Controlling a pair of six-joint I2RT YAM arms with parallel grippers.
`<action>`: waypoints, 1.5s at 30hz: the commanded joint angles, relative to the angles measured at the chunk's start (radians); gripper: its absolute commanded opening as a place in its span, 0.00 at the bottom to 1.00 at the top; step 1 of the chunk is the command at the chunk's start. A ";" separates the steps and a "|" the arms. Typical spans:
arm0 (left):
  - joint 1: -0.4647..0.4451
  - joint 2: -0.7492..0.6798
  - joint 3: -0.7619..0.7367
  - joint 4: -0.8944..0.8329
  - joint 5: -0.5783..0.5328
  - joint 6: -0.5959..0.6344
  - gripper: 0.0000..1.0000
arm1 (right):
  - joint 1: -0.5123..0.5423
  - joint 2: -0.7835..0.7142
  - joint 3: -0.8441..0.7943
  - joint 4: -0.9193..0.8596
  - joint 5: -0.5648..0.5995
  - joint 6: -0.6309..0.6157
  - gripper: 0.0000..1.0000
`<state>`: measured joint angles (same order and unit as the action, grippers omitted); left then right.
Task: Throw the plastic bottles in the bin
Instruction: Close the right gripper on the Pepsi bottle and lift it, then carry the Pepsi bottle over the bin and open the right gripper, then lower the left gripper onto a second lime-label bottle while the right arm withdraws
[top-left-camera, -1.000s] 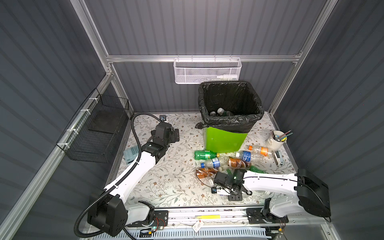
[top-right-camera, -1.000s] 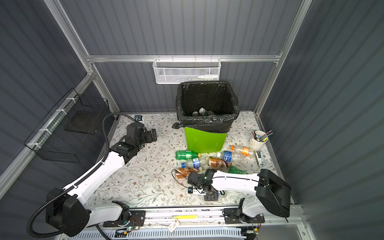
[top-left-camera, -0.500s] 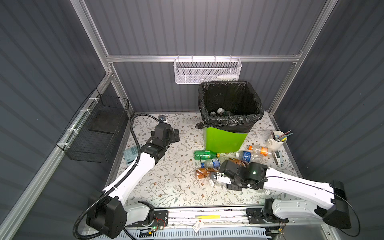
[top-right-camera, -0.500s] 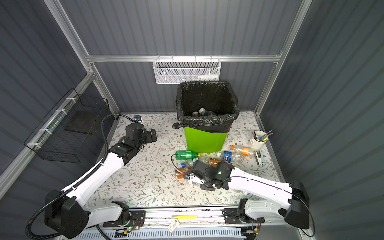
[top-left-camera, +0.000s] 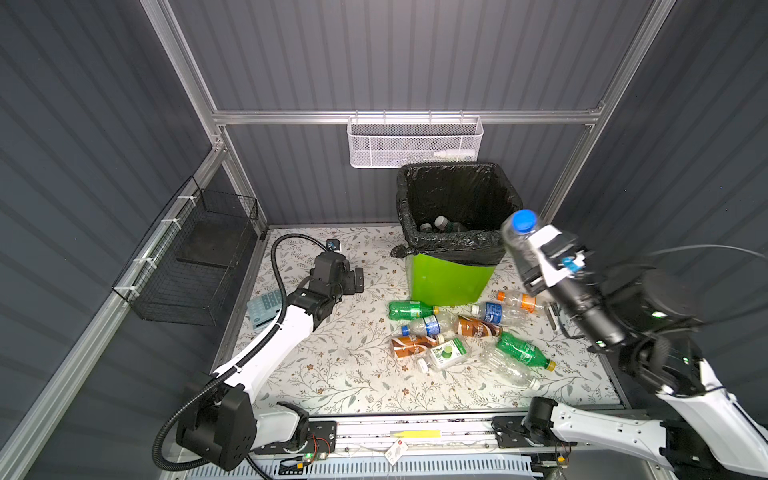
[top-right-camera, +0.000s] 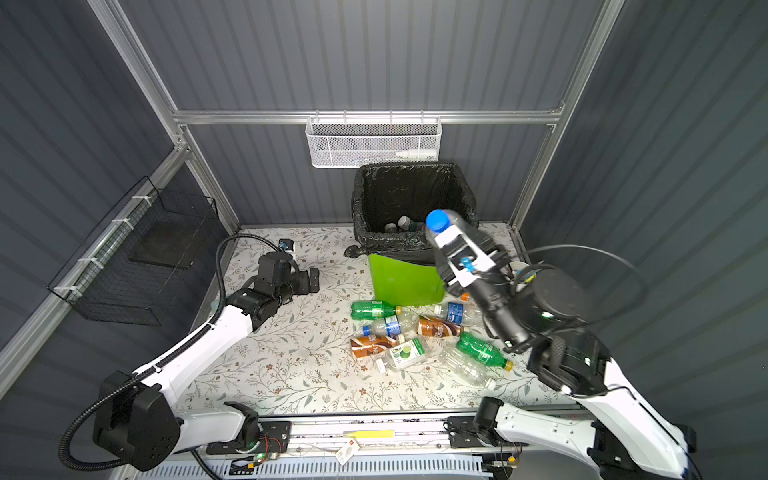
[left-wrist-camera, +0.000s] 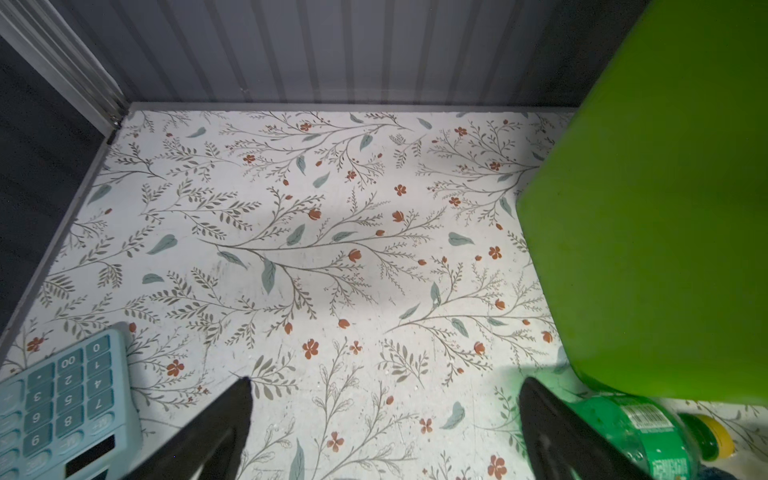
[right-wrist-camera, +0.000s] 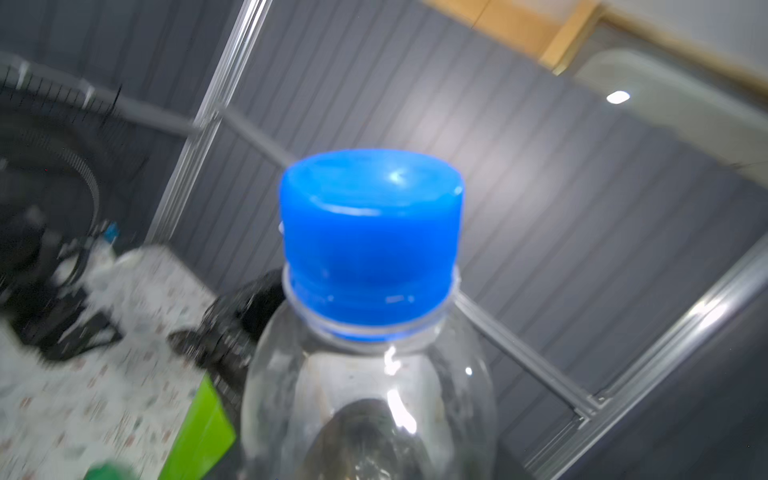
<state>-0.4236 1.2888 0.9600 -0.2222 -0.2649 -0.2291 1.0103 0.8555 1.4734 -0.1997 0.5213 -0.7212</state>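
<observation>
My right gripper (top-left-camera: 527, 254) (top-right-camera: 452, 250) is shut on a clear plastic bottle (top-left-camera: 516, 243) (top-right-camera: 436, 237) (right-wrist-camera: 370, 374) with a blue cap (right-wrist-camera: 370, 237). It holds the bottle raised, cap up, beside the near right corner of the bright-green bin (top-left-camera: 449, 282) (top-right-camera: 403, 282) lined with a black bag. A few bottles (top-left-camera: 440, 224) lie inside the bin. Several more bottles lie on the floral floor in front of it, among them a green one (top-left-camera: 409, 309) (left-wrist-camera: 636, 436) and a brown one (top-left-camera: 478, 328). My left gripper (top-left-camera: 357, 280) (left-wrist-camera: 384, 384) hangs open and empty over bare floor left of the bin.
A light-blue calculator (top-left-camera: 264, 307) (left-wrist-camera: 62, 407) lies by the left wall. A black wire basket (top-left-camera: 195, 257) hangs on the left wall and a white mesh basket (top-left-camera: 415, 145) on the back wall above the bin.
My right arm has risen from the pile on the floor up to the bin's near right corner, carrying the blue-capped bottle. The left arm has hardly moved.
</observation>
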 joint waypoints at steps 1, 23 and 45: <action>0.000 0.003 -0.025 0.005 0.058 0.031 1.00 | -0.003 0.034 0.030 0.351 -0.041 -0.134 0.53; -0.218 -0.100 -0.115 -0.033 0.084 0.293 1.00 | -0.619 0.415 0.300 0.000 -0.394 0.670 0.99; -0.712 0.229 0.140 -0.178 0.089 0.348 1.00 | -0.815 -0.044 -0.332 -0.050 -0.236 0.836 0.99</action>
<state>-1.0992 1.4555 1.0393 -0.3992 -0.1947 0.1558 0.2100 0.8688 1.1690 -0.2344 0.2523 0.0715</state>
